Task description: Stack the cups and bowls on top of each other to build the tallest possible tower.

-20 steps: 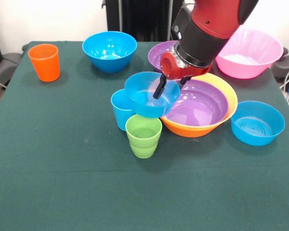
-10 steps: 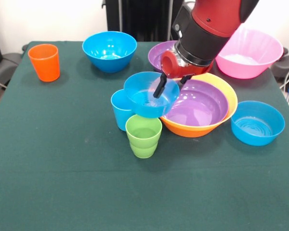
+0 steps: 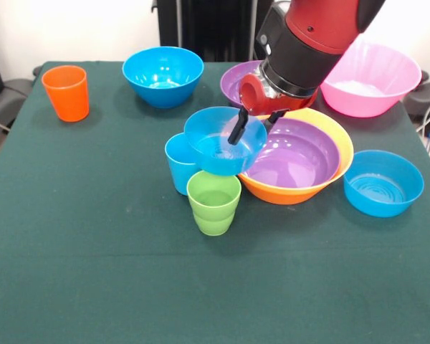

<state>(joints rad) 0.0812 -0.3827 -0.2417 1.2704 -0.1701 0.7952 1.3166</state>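
My gripper (image 3: 254,123) is open around the right rim of a small blue bowl (image 3: 216,147), one finger inside it and one outside. The bowl rests tilted on a light blue cup (image 3: 177,163) and the rim of the large orange-yellow bowl, behind a green ridged cup (image 3: 213,203), both cups upright. To the bowl's right, a wide purple bowl (image 3: 295,154) is nested in the large orange-yellow bowl (image 3: 342,152). An orange cup (image 3: 65,92) stands at the far left. A second purple bowl (image 3: 238,80) is partly hidden behind the arm.
A blue bowl (image 3: 163,74) sits at the back, left of centre. A large pink bowl (image 3: 373,80) is at the back right. Another blue bowl (image 3: 383,183) rests at the right. Green cloth covers the table (image 3: 93,272).
The arm has risen slightly. Nothing else has moved.
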